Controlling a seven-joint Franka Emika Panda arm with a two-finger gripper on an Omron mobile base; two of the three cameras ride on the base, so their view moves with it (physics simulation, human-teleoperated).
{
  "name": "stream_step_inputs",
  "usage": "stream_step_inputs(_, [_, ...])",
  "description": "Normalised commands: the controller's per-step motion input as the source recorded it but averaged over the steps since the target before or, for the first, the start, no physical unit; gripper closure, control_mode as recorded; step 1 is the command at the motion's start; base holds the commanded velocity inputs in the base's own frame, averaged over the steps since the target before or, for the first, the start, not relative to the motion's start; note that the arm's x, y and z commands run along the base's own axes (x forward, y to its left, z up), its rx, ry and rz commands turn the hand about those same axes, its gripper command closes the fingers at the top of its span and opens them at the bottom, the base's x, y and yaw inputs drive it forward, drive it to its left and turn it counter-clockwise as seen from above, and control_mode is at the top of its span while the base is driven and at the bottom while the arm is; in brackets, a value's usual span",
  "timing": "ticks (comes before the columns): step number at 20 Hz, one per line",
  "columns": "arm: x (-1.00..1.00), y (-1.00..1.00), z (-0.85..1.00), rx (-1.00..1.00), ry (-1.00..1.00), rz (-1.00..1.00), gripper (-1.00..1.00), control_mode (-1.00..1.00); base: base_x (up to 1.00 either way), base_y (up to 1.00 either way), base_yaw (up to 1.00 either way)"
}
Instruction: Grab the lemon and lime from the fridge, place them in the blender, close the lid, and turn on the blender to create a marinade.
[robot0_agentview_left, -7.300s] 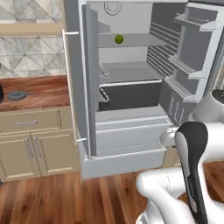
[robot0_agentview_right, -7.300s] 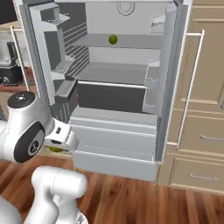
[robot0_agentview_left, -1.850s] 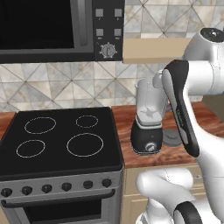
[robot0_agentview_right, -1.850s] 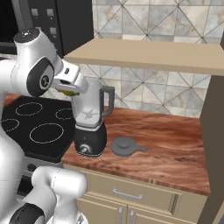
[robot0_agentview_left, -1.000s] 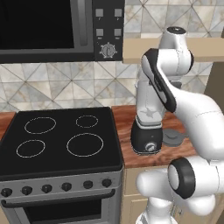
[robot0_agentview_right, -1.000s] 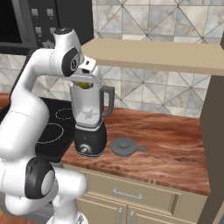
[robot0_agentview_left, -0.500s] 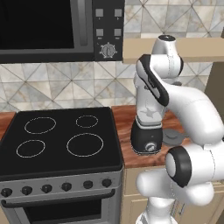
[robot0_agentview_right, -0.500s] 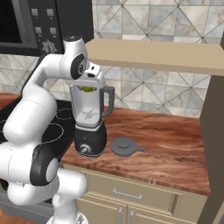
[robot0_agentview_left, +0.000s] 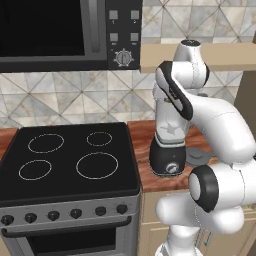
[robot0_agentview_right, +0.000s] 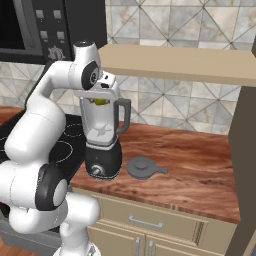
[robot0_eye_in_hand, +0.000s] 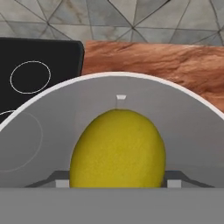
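The blender (robot0_agentview_right: 103, 139) stands on the wooden counter beside the stove, with its black base and silver knob (robot0_agentview_left: 172, 167) facing me. My gripper (robot0_agentview_right: 101, 96) points down into the open top of the translucent jar, shut on the lemon (robot0_agentview_right: 100, 102), which shows yellow through the jar wall just below the rim. In the hand view the lemon (robot0_eye_in_hand: 118, 148) looms large inside the jar's round rim (robot0_eye_in_hand: 118, 78), the fingertips showing at either side of its base. The dark grey lid (robot0_agentview_right: 143, 167) lies flat on the counter to the blender's right. The lime and the fridge are out of view.
A black stove (robot0_agentview_left: 70, 160) with ring burners sits left of the blender, under a microwave (robot0_agentview_left: 65, 32). A beige shelf (robot0_agentview_right: 180, 62) runs just above the jar. A cabinet wall (robot0_agentview_right: 245, 145) bounds the counter (robot0_agentview_right: 195, 170) at the right.
The base has driven from the fridge to the blender counter. Then the arm swung in over the jar and lowered the lemon into its mouth, and it has barely moved since.
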Motion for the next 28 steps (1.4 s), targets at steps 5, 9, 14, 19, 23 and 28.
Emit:
stream_step_inputs(5, [0.00, 0.00, -0.16, 0.00, 0.00, 0.03, -1.00, -1.00, 0.00, 0.00, 0.00])
stream_step_inputs(9, [-0.04, 0.00, -0.02, 0.00, 0.00, 0.01, -1.00, -1.00, 0.00, 0.00, 0.00])
stream_step_inputs(14, [-0.40, -0.01, 0.08, 0.00, -0.02, 0.00, -1.00, -1.00, 0.00, 0.00, 0.00])
stream_step_inputs(19, [-0.97, 0.00, 0.71, -0.02, -0.22, 0.00, -1.00, -1.00, 0.00, 0.00, 0.00])
stream_step_inputs(23, [-1.00, -0.01, 0.11, 0.00, -0.11, 0.00, -1.00, -1.00, 0.00, 0.00, 0.00])
stream_step_inputs(28, [-1.00, 0.02, -0.16, -0.01, -0.01, 0.00, -1.00, -1.00, 0.00, 0.00, 0.00])
